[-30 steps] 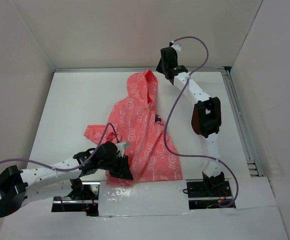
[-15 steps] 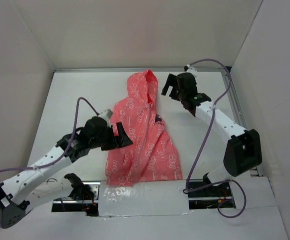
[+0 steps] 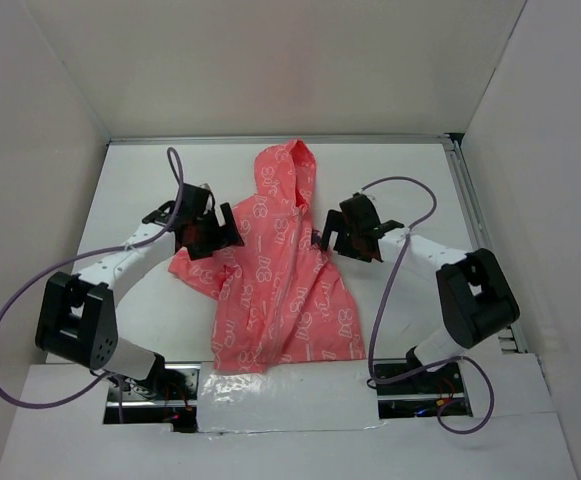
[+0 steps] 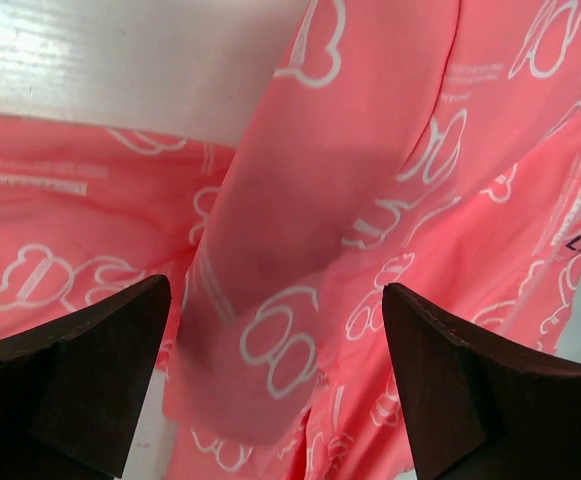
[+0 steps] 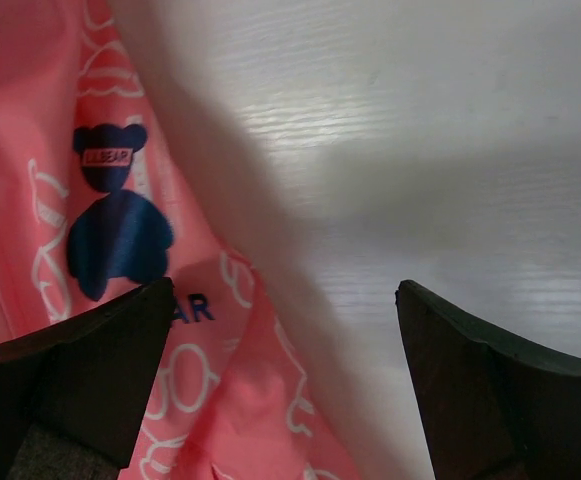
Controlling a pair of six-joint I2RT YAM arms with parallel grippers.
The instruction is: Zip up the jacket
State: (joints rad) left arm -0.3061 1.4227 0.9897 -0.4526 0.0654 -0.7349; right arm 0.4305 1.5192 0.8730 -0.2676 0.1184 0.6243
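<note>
The coral-pink jacket [image 3: 288,290] with white print lies flat mid-table, hood [image 3: 292,170] toward the back and front zipper [image 3: 288,275] running down its middle. My left gripper [image 3: 228,232] hovers open over the jacket's left shoulder and sleeve; in the left wrist view the jacket [image 4: 310,230] fills the space under the open gripper [image 4: 275,385], nothing held. My right gripper [image 3: 326,238] is open at the jacket's right chest edge. In the right wrist view the dark-blue emblem [image 5: 115,235] sits by the left finger, and the gripper [image 5: 285,385] spans the jacket edge [image 5: 250,400] and bare table [image 5: 420,200].
White walls enclose the table [image 3: 140,180] on three sides. A metal rail [image 3: 480,250] runs along the right edge. Purple cables [image 3: 15,300] loop off both arms. The arm bases and silver tape [image 3: 290,400] sit at the near edge.
Both grippers opened. The left arm swung from the jacket's bottom hem up to its left shoulder. The right arm came from beyond the hood down to the right chest edge.
</note>
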